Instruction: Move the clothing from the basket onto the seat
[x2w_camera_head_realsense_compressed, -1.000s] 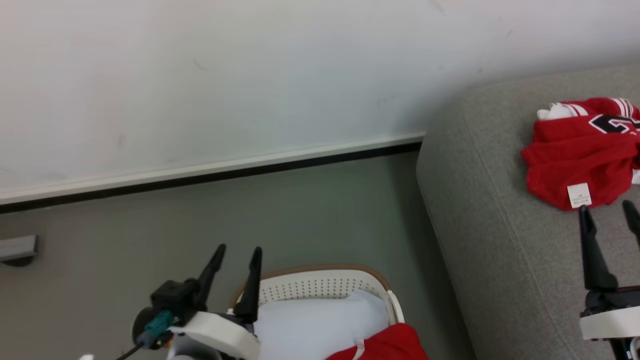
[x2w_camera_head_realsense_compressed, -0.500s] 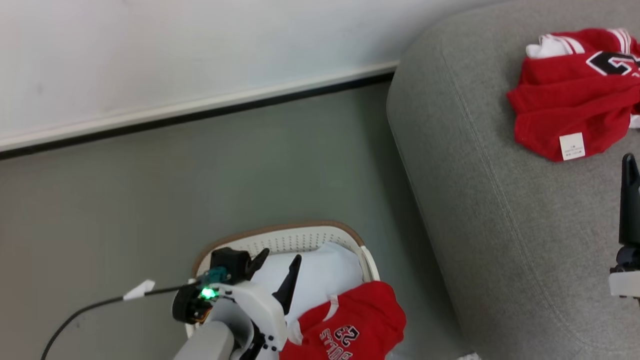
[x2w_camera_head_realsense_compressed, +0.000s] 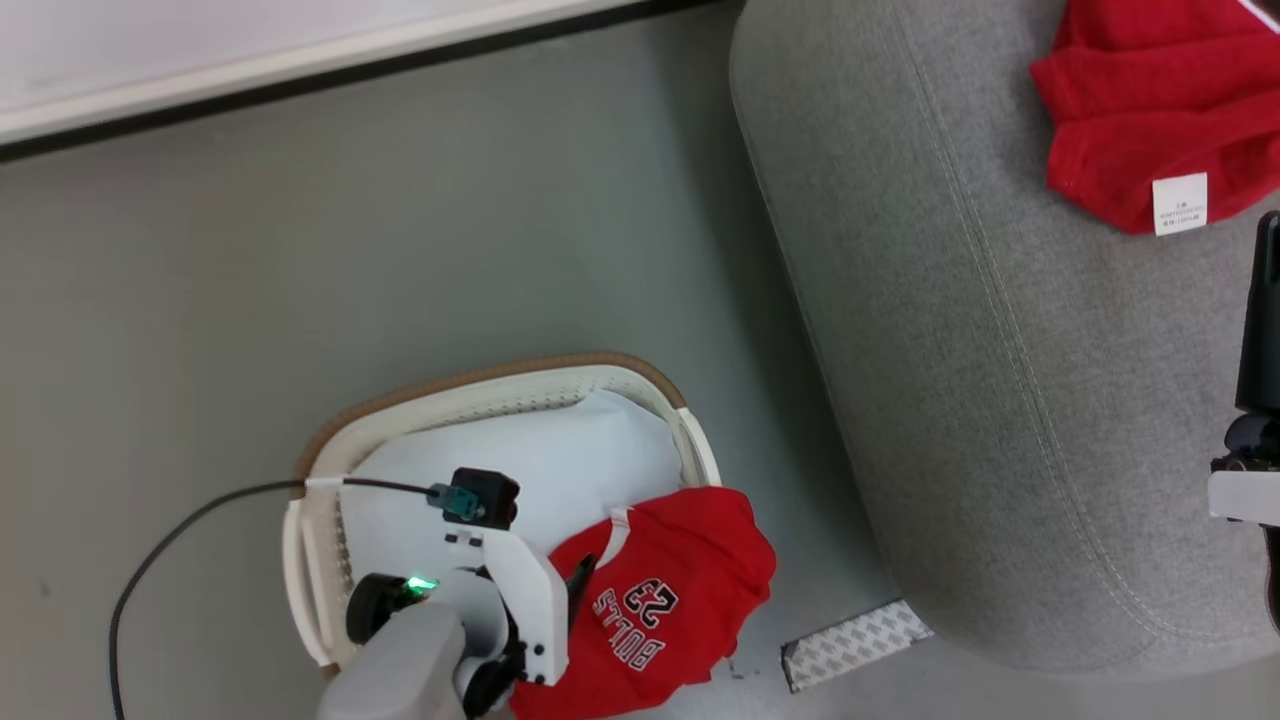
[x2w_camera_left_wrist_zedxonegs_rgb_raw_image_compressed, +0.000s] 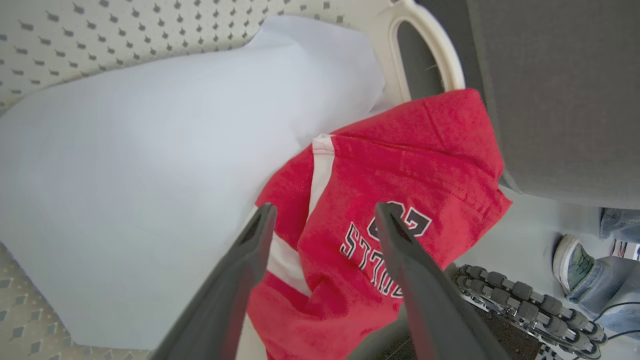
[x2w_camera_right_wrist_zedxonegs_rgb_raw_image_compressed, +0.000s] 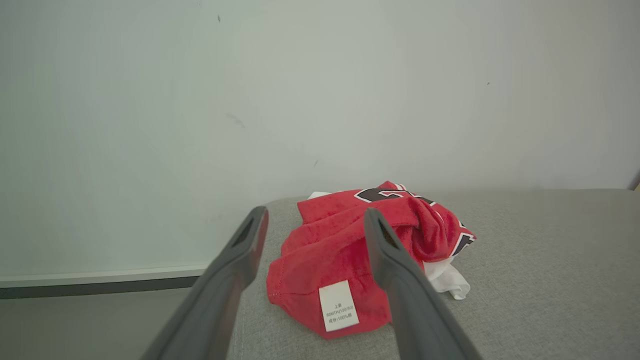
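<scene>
Red fabric jersey (x2w_camera_left_wrist_zedxonegs_rgb_raw_image_compressed: 425, 150) | 4 o'clock rim of cream rounded plastic basket (x2w_camera_head_realsense_compressed: 480, 385) | left gripper (x2w_camera_left_wrist_zedxonegs_rgb_raw_image_compressed: 325, 207) agape, empty | pinch fold deep

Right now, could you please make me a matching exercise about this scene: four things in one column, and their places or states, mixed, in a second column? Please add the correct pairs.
Column one
1. red BULLS 23 jersey
2. red jersey with white label
3. left gripper
4. patterned strip

Column two
A. lying on the grey sofa
B. open, pointing down into the basket
C. flat on the floor, at the sofa's corner
D. hanging over the basket's rim

Pairs: 1-D, 2-A, 3-B, 4-C
</scene>
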